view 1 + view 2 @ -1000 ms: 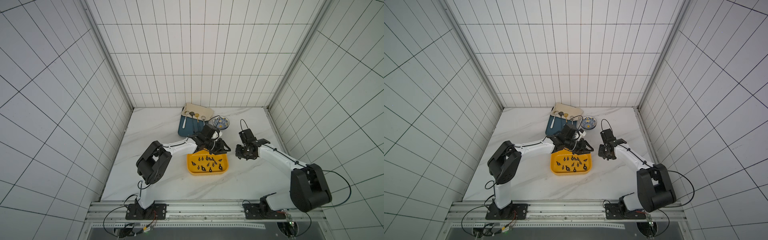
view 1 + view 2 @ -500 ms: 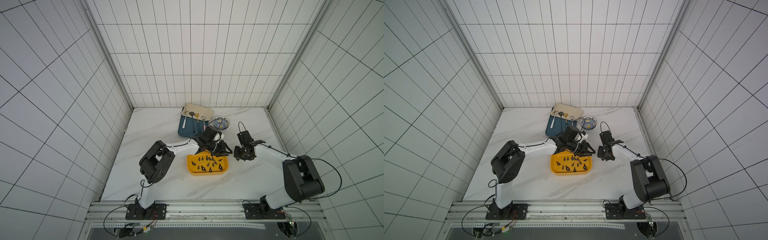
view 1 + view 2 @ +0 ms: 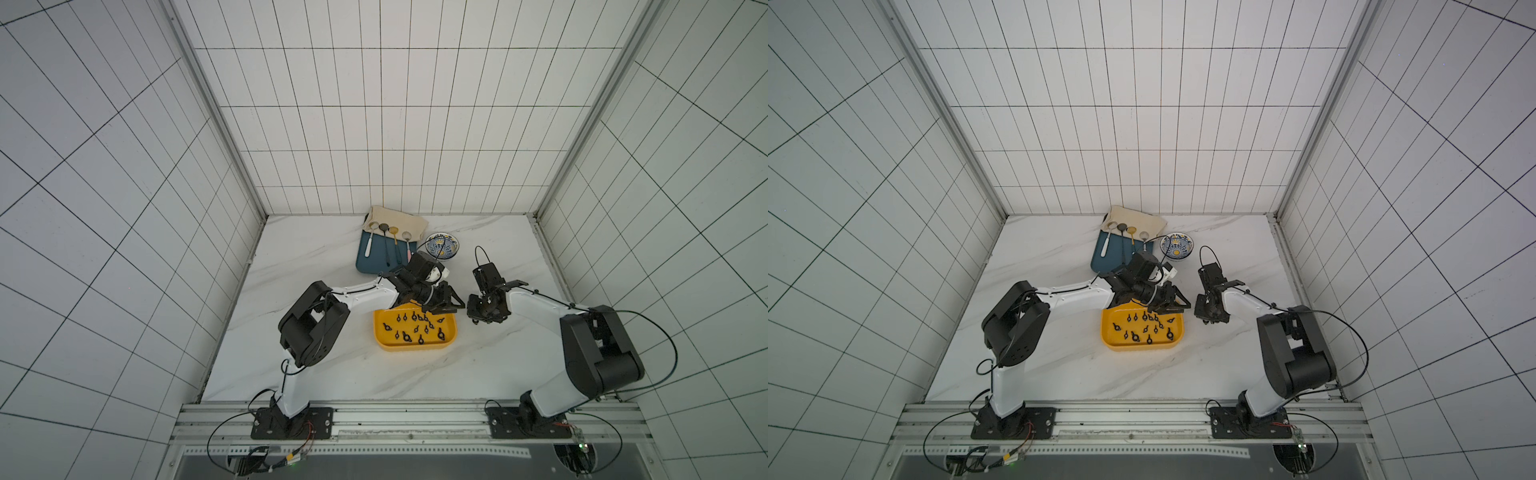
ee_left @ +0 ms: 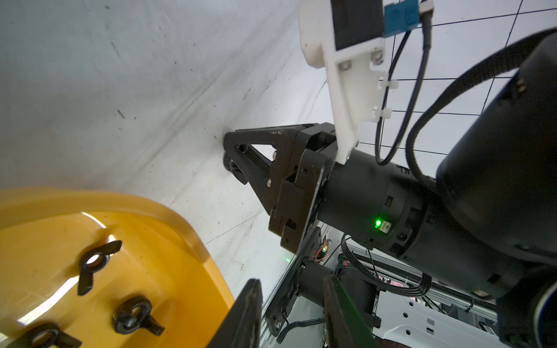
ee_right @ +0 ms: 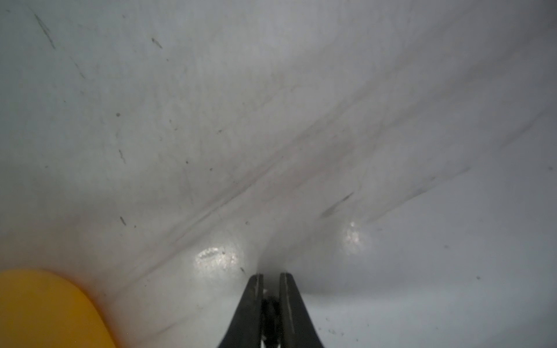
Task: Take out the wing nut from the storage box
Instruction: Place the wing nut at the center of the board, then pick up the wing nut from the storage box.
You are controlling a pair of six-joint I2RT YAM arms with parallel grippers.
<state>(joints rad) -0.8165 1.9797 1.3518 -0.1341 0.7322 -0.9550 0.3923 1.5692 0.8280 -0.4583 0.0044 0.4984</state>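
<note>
Right pincer (image 5: 271, 275) lowered beside yellow storage box (image 3: 415, 348) — pinching black wing nut (image 5: 272, 304) — left pincer (image 4: 290, 284) open.

This is looking like a robotics lab test cell rather than a home. White tiled walls (image 3: 374, 124) are boxing in a marble-patterned surface (image 3: 316, 361) on three sides. A left arm (image 3: 361, 295) and a right arm (image 3: 540, 307) are standing bolted to an aluminium rail (image 3: 415, 419), with sleeved cables (image 4: 411, 144) looping off them. A yellow storage box (image 3: 415, 347) of wing nuts (image 3: 419, 328) is sitting near a blue tray (image 3: 376, 262) of spoons (image 3: 387, 249).
</note>
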